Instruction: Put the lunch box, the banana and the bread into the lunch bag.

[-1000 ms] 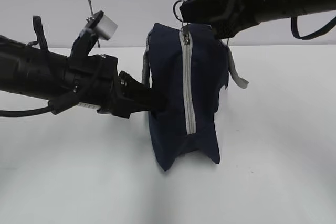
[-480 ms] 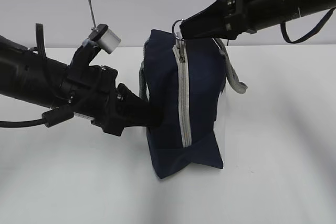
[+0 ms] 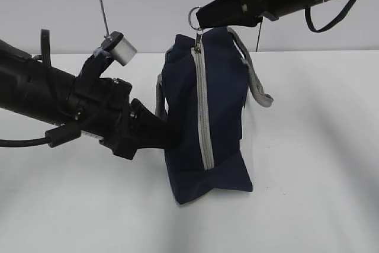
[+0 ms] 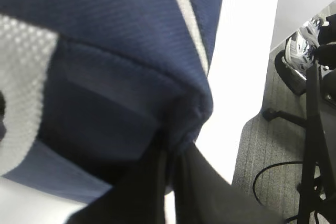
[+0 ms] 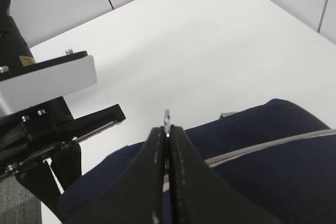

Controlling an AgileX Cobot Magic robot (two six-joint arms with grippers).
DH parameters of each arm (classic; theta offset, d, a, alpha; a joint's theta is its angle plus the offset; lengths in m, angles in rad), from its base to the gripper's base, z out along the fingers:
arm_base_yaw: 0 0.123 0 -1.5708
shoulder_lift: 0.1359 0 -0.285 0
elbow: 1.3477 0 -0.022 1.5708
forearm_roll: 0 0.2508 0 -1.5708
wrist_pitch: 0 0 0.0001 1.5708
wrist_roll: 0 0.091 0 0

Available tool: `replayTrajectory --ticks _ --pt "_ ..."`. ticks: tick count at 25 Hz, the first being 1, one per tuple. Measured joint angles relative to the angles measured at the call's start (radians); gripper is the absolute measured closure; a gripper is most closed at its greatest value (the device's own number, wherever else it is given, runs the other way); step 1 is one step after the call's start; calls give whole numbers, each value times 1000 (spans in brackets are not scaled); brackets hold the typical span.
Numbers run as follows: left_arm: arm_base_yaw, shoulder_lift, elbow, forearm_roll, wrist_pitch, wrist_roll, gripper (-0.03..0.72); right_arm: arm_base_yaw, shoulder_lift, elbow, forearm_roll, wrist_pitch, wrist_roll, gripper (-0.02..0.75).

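Observation:
The navy lunch bag (image 3: 222, 111) stands on end on the white table, its grey zipper (image 3: 203, 117) running closed down its front. My right gripper (image 3: 200, 17) is shut on the metal ring pull (image 3: 193, 18) at the bag's top; the ring pull (image 5: 167, 120) pokes out between its fingers in the right wrist view. My left gripper (image 3: 170, 140) is shut on a fold of the bag's fabric (image 4: 181, 124) low on its left side. The lunch box, the banana and the bread are out of view.
A grey strap handle (image 3: 256, 84) hangs off the bag's right side, another (image 3: 159, 96) on the left. The white table (image 3: 320, 164) extends all around the bag. A thin vertical rod (image 3: 100, 1) stands behind the left arm.
The right gripper has moved left with the ring pull. The bag's top has followed, and the bag still stands upright. The left arm has barely shifted.

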State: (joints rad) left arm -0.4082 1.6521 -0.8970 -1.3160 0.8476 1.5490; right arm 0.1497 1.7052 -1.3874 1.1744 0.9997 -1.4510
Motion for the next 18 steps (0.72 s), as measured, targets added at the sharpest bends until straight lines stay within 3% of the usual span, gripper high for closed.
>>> replayTrajectory --ticks 8,18 --pt "0 0 0 27 1 -13 684 0 28 -30 -43 -81 4 754" --pt "1 0 0 49 9 -34 684 0 178 -186 -65 -86 52 754"
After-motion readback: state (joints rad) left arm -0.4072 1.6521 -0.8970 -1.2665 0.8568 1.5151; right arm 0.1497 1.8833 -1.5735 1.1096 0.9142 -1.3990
